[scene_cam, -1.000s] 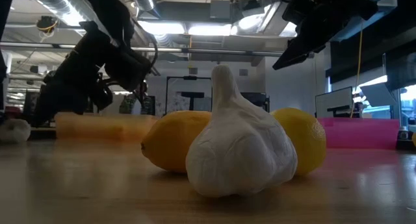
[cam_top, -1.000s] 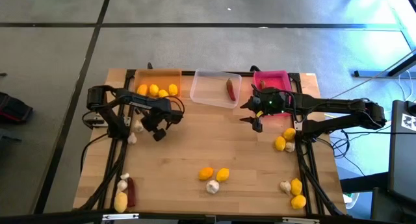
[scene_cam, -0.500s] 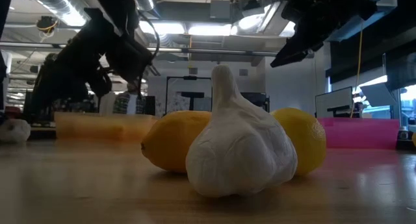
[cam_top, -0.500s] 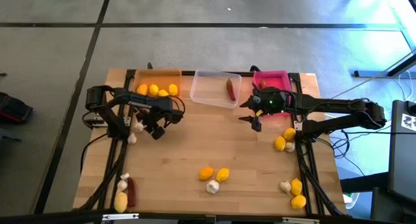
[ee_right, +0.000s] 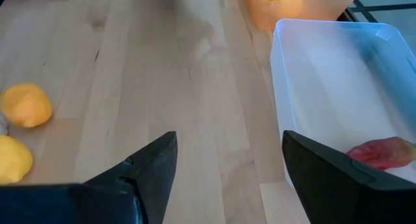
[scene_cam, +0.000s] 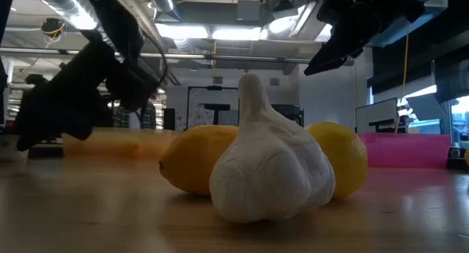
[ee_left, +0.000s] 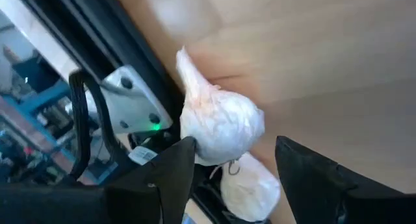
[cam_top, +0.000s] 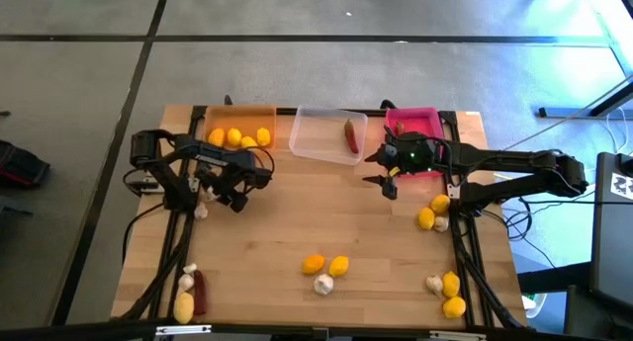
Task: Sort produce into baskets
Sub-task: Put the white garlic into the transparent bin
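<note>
Three trays sit in a row along the far edge of the wooden table (cam_top: 297,222): an orange tray (cam_top: 237,124) holding four yellow lemons (cam_top: 240,137), a clear tray (cam_top: 326,135) holding one red chili (cam_top: 351,136), and a pink tray (cam_top: 412,120) with a dark item inside. More lemons, garlic bulbs and a chili lie scattered over the table, in small clusters at the near left corner, near the middle of the front edge, and along the right side. The left claw (cam_top: 235,194) hovers low by the table's left side, its fingers (ee_left: 162,178) apart, with two garlic bulbs (ee_left: 218,123) just beyond them, untouched. The right claw (cam_top: 388,188) hangs above the table just in front of the clear tray, its fingers (ee_right: 153,169) spread wide and holding nothing. A garlic bulb (scene_cam: 271,161) and two lemons (scene_cam: 194,156) fill the low view.
</note>
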Controlling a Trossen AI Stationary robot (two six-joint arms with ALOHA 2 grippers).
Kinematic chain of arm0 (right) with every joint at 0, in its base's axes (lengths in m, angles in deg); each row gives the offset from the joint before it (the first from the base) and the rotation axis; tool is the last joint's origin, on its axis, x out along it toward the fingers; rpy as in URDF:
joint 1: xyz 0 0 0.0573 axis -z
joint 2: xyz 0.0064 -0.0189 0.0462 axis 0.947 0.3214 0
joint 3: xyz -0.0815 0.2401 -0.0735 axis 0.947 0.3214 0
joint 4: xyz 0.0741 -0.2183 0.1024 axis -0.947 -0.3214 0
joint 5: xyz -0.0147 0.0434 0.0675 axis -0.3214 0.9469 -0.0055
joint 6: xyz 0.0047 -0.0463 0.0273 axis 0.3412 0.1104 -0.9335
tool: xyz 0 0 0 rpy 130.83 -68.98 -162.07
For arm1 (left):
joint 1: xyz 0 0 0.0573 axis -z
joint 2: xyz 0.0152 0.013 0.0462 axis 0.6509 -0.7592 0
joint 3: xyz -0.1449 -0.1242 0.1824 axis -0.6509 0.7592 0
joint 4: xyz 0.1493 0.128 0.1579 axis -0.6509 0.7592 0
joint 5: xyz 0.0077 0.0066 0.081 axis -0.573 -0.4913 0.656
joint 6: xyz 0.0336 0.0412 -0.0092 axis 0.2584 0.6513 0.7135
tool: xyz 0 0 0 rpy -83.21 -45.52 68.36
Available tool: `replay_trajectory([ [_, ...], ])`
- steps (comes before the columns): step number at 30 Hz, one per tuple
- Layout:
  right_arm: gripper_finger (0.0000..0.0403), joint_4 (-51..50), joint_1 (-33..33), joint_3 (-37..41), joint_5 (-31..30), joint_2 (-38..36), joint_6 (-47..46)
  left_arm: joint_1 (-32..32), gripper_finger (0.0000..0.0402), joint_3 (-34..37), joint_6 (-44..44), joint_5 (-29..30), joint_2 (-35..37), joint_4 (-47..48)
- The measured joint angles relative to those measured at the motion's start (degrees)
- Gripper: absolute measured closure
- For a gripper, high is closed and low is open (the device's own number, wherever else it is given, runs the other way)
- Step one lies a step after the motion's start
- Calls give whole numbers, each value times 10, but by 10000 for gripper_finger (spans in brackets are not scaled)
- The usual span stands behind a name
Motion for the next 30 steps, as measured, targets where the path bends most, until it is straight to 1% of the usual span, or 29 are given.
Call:
replay_trajectory([
  [3,132,-1,0,0,0,0,0,-7,195,15,21,-16,0,-3],
  [6,132,-3,0,0,-3,0,0,-10,210,18,40,-22,0,-3],
  [15,132,-4,0,0,-5,0,0,-12,315,19,79,-13,0,1],
  [18,132,0,0,0,-5,0,-3,-12,338,18,110,-10,0,2],
  [23,132,-10,0,0,3,0,-18,1,344,5,119,-3,6,10],
  [26,132,-27,0,0,0,0,-18,18,344,-9,122,1,23,5],
  [30,132,-43,0,0,-1,0,-19,39,355,-31,117,1,57,0],
])
